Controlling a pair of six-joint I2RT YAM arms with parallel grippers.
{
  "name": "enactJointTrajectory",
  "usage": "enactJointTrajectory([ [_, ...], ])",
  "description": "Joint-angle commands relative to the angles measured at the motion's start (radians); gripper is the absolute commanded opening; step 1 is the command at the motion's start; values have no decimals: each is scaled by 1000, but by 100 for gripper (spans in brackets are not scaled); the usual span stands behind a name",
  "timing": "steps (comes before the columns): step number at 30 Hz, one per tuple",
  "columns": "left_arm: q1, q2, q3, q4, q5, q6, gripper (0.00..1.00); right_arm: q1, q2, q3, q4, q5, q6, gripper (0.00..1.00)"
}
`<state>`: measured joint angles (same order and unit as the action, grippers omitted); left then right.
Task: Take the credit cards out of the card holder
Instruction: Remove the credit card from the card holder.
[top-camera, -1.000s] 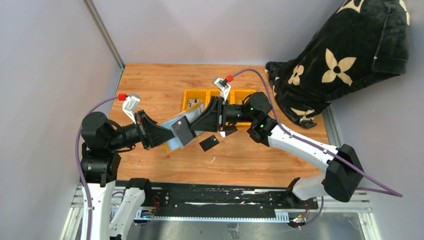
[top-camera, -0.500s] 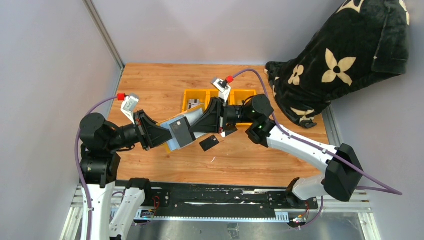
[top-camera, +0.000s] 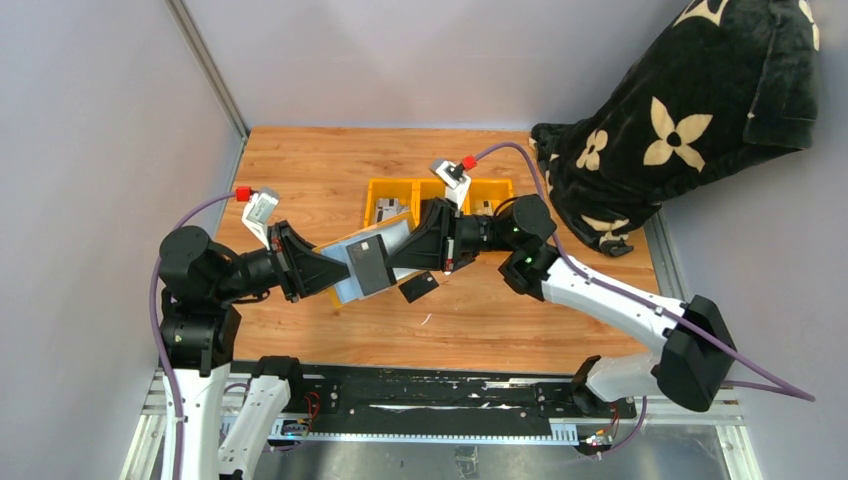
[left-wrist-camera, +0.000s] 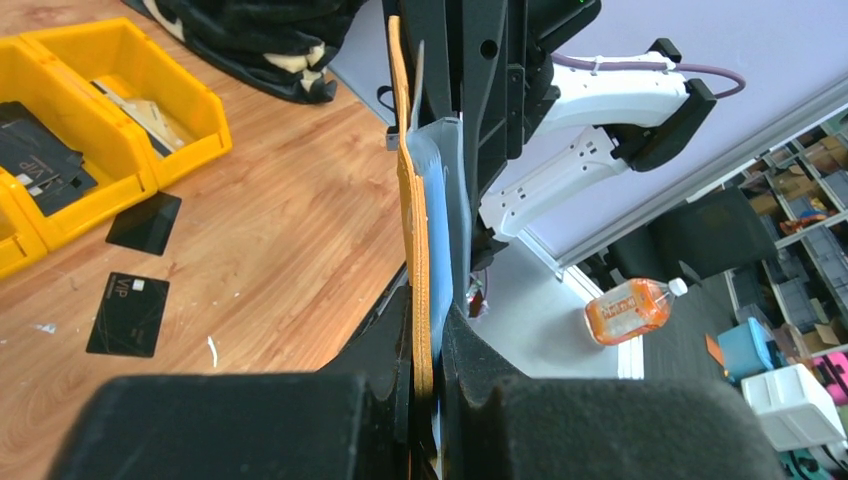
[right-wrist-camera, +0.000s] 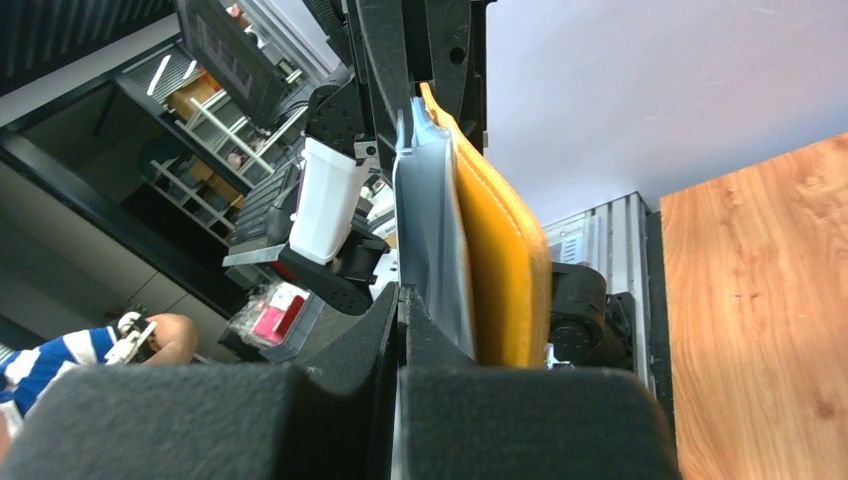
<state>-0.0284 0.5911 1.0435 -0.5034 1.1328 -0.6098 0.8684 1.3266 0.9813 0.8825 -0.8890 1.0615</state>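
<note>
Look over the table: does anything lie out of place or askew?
One black card and a second card lie loose and crooked on the table, outside the yellow bins. A small white scrap lies nearby. Nothing looks spilled or damaged.

My wooden bench (top-camera: 300, 170): three yellow bins (top-camera: 373, 195) far middle; before them a black VIP card (left-wrist-camera: 128, 314), a plain black card (left-wrist-camera: 143, 222); patterned black fabric (top-camera: 580, 165) far right.

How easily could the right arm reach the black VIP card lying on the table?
Probably not at once. The right end effector is shut on the wallet, which the left end effector holds too. The card lies flat and uncovered on the table close by, so after letting go the way looks free.
</note>
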Motion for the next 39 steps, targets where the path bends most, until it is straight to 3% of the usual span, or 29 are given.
enactJointTrajectory([
  [1,4,-5,38,17,8,-1,0,-3,-92,-26,-102,55,-84,0],
  [8,4,-9,33,102,31,-75,0,-35,-142,-62,-160,98,-90,0],
  [16,4,-22,29,145,89,-113,0,-91,-113,-107,31,61,68,0],
  [28,4,-25,25,155,45,-107,0,-120,-145,-154,106,75,128,0],
  [34,5,-25,23,158,25,-104,0,-121,-147,-177,103,89,122,0],
  [39,4,-27,35,112,12,-48,0,-213,-189,-195,23,106,111,0],
])
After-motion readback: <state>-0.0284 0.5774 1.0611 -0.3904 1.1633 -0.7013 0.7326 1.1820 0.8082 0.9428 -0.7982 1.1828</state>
